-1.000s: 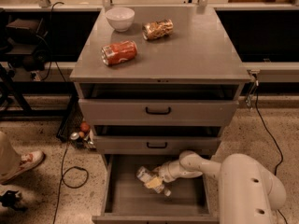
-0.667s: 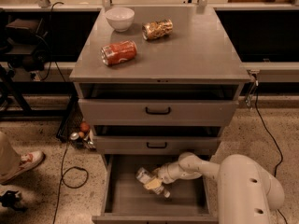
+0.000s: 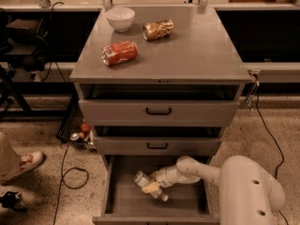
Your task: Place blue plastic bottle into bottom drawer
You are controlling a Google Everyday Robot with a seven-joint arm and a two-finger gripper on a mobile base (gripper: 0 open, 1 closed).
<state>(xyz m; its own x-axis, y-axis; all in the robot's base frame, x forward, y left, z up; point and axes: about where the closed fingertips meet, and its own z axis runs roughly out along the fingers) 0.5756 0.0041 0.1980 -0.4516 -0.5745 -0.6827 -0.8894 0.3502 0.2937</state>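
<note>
The cabinet (image 3: 197, 50) has three drawers, and the bottom drawer (image 3: 124, 205) is pulled out the most, so the arm can reach in from above. The blue plastic bottle (image 3: 142, 178) is inside this bottom drawer, near the middle. It lies tilted, with one end toward the back left of the cabinet and the other toward the front.

The gripper (image 3: 157, 185) is down in the same drawer, right at the bottle. I cannot tell if it is squeezing the bottle or has let go. The white arm (image 3: 197, 170) comes in from the right side of the cabinet, low, to fit under the drawer above.

On top of the cabinet lie a red can (image 3: 119, 53) and a gold can (image 3: 158, 29), both on their sides, and a white bowl (image 3: 120, 18) at the back. They are not needed, so they sit out of the way.

The red can has white marks, but I cannot read them. The bottle's label is also too hard to read.
</note>
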